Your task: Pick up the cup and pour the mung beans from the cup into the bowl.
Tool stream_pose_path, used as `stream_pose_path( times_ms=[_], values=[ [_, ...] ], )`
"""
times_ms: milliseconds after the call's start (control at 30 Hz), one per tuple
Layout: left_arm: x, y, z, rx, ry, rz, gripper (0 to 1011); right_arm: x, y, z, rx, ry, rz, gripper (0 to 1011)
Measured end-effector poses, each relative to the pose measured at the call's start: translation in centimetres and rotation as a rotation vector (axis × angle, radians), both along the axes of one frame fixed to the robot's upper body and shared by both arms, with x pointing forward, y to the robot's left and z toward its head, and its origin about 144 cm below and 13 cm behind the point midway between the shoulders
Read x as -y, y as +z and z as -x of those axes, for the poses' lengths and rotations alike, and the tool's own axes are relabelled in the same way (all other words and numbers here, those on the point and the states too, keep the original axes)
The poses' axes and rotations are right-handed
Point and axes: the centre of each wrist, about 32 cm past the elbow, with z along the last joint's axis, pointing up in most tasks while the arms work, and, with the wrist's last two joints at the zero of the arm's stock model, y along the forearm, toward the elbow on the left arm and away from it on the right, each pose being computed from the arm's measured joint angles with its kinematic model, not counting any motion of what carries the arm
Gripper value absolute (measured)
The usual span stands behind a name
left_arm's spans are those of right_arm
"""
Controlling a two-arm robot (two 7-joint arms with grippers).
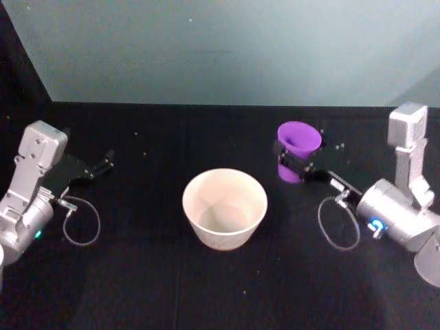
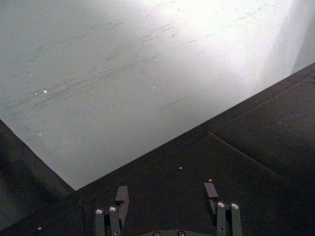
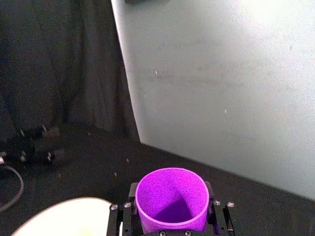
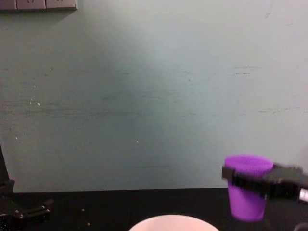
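Jaws of right gripper (image 1: 293,161) clasp cup (image 1: 300,139), wrist view revealing interior.

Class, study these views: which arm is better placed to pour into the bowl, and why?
The right. The right gripper is shut on the cup, close to the bowl. The left gripper is open and holds nothing, far off on the bowl's other side.

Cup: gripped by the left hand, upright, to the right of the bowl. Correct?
Not quite. The right hand grips the cup, as the head view shows. The left hand is open and holds nothing, far to the left of the bowl. The rest stands: the cup is upright, to the right of the bowl.
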Motion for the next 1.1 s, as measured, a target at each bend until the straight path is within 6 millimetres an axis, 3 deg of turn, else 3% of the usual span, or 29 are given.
stream_pose_path(
  times_ms=[500, 767, 1100],
  values=[
    [0.0, 0.0, 0.0, 0.000, 0.000, 0.000, 1000, 1.3, 8.1, 0.6, 0.064, -0.026, -0.011, 751],
    [0.0, 0.0, 0.0, 0.000, 0.000, 0.000, 1000, 1.7, 9.6, 1.0, 0.070, -0.031, 0.002, 751],
    [0.0, 0.0, 0.0, 0.000, 0.000, 0.000, 1000, 1.7, 9.7, 1.0, 0.070, -0.030, 0.003, 751]
  ],
)
